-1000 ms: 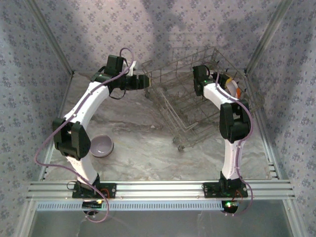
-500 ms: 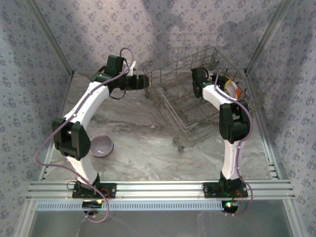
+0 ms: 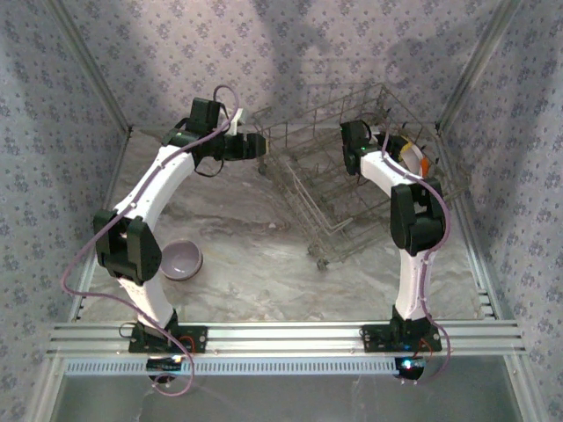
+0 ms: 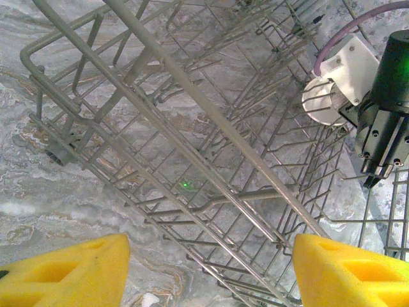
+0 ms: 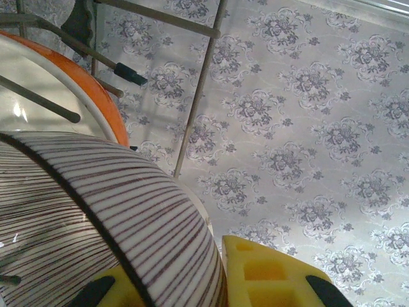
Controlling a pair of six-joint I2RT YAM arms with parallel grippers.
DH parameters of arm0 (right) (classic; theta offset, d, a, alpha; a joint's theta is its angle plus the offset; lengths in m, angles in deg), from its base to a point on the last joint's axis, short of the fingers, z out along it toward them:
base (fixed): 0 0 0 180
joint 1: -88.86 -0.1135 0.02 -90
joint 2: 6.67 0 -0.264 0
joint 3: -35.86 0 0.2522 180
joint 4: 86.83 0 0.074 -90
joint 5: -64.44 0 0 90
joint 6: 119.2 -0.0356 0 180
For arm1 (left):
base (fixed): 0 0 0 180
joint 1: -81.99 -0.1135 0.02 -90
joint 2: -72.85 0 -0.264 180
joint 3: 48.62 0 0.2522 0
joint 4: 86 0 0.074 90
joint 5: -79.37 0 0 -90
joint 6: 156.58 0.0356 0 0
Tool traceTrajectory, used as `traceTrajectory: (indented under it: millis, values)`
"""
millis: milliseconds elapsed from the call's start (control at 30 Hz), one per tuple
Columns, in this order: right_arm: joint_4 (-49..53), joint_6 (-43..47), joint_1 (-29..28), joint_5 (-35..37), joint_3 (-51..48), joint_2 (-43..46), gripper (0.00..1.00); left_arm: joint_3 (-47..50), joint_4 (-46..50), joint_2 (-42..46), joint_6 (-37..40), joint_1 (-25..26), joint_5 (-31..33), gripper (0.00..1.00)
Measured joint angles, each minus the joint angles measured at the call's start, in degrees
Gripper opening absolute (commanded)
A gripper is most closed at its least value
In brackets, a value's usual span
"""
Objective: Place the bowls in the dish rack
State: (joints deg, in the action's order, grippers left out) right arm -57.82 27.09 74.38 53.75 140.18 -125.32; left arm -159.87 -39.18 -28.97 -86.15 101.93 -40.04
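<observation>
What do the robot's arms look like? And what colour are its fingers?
Both arms look alike. The left arm and the right arm have smooth white curved shells with chunky black joints. A thin purple cable loops along each one. The fingers are yellow foam wedges with hollow pockets.

1. The right arm [image 3: 387, 171] has swung its wrist a little to the left and slightly toward the near side, above the dish rack [image 3: 308, 189]. The right pincer [image 5: 214, 281], clamped on the striped bowl [image 5: 96, 211], went with it.
2. Nearly all of that shift came in the first half of the second; since then the wrist has barely stirred.
3. The orange bowl [image 3: 418, 156] behind the forearm seems to show a touch more of itself, though it is small in the top view.
</observation>
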Motion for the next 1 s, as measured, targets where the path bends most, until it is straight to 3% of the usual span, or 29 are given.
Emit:
traceTrajectory:
  millis: [367, 1000]
  values:
    - [1.42, -2.75, -0.13, 0.81, -0.2, -0.02, 0.12, 0.0, 0.0, 0.0, 0.0, 0.0, 0.02, 0.68]
    - [3.02, -4.87, -0.83, 3.48, 0.68, -1.81, 0.16, 0.0, 0.0, 0.0, 0.0, 0.0, 0.0, 0.69]
